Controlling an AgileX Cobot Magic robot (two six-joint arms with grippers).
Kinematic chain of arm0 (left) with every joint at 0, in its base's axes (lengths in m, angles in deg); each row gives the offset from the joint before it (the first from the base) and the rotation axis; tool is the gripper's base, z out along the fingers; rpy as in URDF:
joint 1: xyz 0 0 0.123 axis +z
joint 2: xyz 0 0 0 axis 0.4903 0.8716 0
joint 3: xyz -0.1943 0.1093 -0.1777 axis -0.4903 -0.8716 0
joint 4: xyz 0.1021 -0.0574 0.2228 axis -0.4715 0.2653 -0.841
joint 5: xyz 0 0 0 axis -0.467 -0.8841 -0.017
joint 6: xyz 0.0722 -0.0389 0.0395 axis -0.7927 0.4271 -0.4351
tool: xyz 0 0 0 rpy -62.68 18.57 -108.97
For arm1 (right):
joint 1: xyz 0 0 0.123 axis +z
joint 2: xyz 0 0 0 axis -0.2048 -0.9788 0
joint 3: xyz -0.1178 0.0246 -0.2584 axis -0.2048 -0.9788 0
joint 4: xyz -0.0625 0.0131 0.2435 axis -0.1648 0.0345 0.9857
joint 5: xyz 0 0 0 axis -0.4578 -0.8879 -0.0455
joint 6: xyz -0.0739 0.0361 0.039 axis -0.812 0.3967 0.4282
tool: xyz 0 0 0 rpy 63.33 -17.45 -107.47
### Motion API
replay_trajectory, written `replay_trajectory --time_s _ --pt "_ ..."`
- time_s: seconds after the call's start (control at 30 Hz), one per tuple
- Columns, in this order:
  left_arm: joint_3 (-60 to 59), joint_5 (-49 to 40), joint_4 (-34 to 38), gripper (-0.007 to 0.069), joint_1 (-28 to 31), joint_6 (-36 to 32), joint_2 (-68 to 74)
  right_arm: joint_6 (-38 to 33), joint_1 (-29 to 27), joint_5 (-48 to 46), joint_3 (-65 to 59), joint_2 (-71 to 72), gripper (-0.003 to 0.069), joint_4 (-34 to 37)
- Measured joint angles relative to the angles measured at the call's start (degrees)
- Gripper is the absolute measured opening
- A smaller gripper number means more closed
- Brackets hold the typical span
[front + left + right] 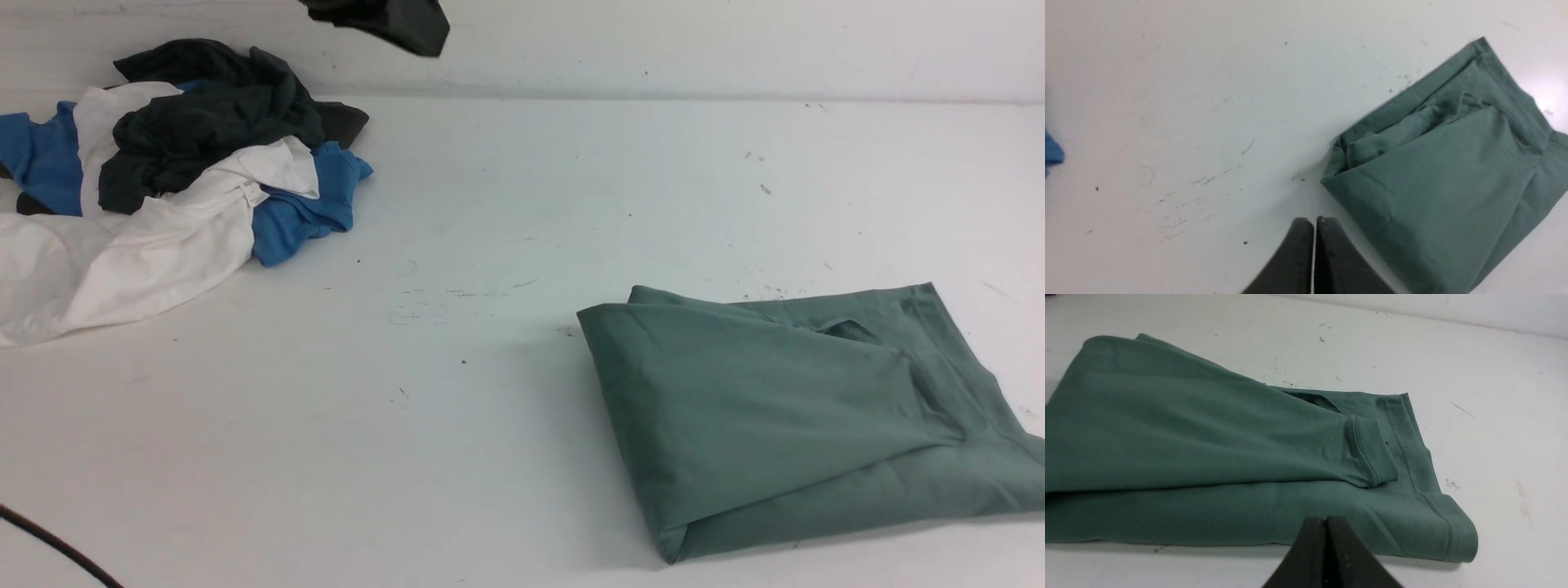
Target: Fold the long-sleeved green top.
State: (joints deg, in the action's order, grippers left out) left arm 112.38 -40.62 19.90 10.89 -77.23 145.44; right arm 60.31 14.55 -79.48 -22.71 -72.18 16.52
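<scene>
The green long-sleeved top [800,416] lies folded into a compact rectangle on the white table at the front right, a sleeve cuff [1372,457] resting on top. It also shows in the left wrist view [1449,175] and the right wrist view [1208,457]. My left gripper [1314,222] is shut and empty, above bare table beside the top's corner. My right gripper [1326,520] is shut and empty, just off the top's near edge. Only the left gripper shows in the front view.
A pile of blue, white and dark grey clothes [171,180] lies at the back left. My left gripper shows at the top edge. A black cable [49,543] crosses the front left corner. The table [490,245] meets a wall behind.
</scene>
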Motion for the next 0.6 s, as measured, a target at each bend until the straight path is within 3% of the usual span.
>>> replay_trajectory --time_s 0.2,0.3,0.47,0.6 --pt "-3.29 0.03 0.13 -0.0004 0.00 -0.20 -5.31 0.00 0.00 0.00 0.00 0.00 -0.0015 0.00" --pt "-13.15 0.03 -1.17 -0.0004 0.00 -1.62 -10.48 0.00 0.00 0.00 0.00 0.00 -0.0015 -0.02" --pt "-29.62 -0.02 -9.54 -0.0004 0.00 -4.56 -20.82 0.00 0.00 0.01 0.00 0.00 -0.0015 -0.09" --pt "-40.37 0.02 -13.49 -0.0004 0.00 -0.96 -29.29 0.00 0.00 0.01 0.00 0.00 -0.0015 -0.09"
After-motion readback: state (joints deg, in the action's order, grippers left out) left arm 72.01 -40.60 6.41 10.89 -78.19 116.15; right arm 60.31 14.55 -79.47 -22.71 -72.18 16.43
